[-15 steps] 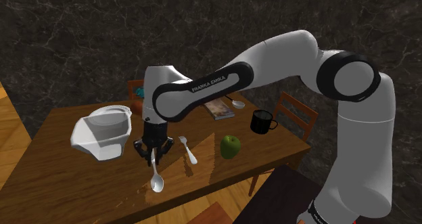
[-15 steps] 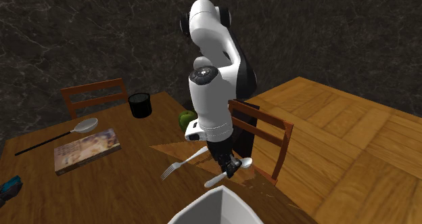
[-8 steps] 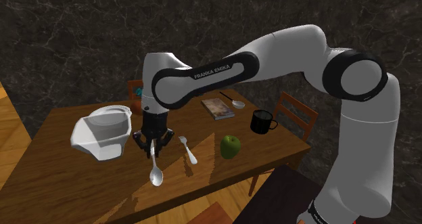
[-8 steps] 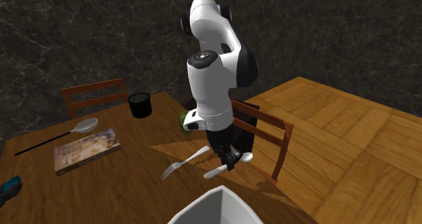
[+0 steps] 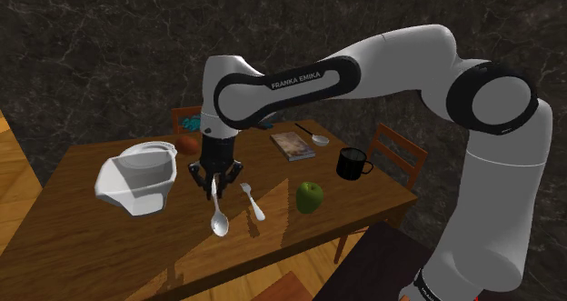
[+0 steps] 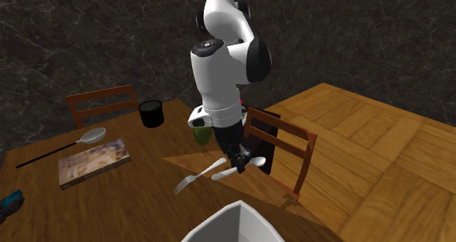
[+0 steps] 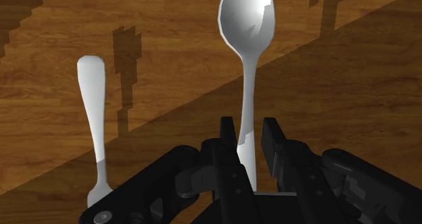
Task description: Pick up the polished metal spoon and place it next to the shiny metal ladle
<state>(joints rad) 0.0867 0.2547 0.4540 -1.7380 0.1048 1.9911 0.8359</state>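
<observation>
My gripper [image 5: 215, 183] is shut on the handle of a shiny metal spoon [image 5: 219, 223], which is held above the wooden table [image 5: 100, 240]. From the second exterior view the spoon [image 6: 255, 161] lies nearly level in the gripper [image 6: 239, 162], off the tabletop. The wrist view has the two fingers [image 7: 272, 133] clasping the spoon [image 7: 247, 26]. The ladle [image 5: 319, 139], a metal bowl on a thin dark handle, rests at the table's far side beside a book [image 5: 292, 145]; the second exterior view puts the ladle [image 6: 91, 136] at its left.
A fork [image 5: 252, 202] lies on the table just beside the gripper. A white pitcher-like vessel [image 5: 136, 176] stands toward the shoulder view's left. A green apple [image 5: 309, 196] and a black mug [image 5: 353, 164] sit toward its right. Wooden chairs [image 6: 281, 149] ring the table.
The gripper has risen with the spoon in it and shifted toward the shoulder view's right, closer to the fork. The spoon's bowl is now higher above the table.
</observation>
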